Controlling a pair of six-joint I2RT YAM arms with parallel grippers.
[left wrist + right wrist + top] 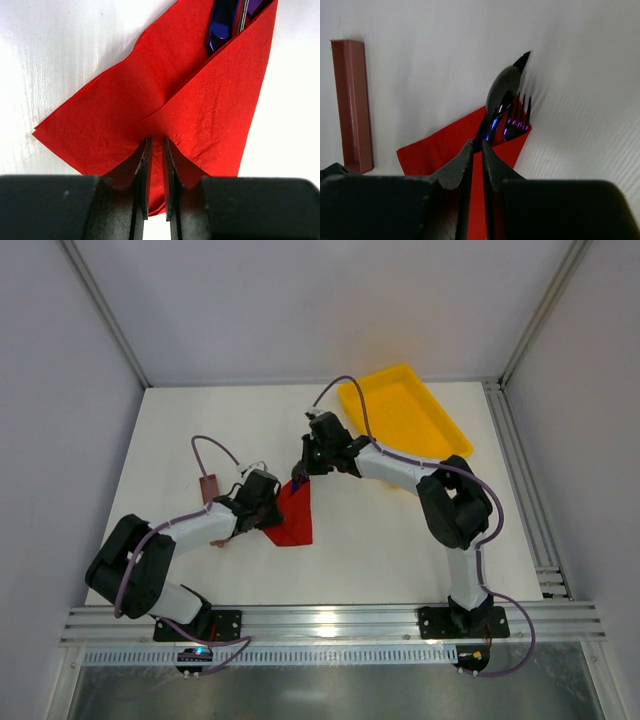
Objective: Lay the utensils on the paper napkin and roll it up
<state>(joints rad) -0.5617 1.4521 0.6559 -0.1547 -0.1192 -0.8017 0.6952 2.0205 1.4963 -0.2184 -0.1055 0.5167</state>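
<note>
Left wrist, fingers (142, 175) pinching napkin (115, 110), utensils (222, 25) inside

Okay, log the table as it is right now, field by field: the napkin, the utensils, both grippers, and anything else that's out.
paper napkin: red, one flap folded over the utensils
utensils: dark spoon and fork, heads poking out past the napkin's edge
left gripper: shut on a raised fold of the napkin
right gripper: jaws nearly together low over the napkin; grip unclear
yellow tray: far right, apart from the napkin
brown block: lying left of the napkin, not touching it
</note>
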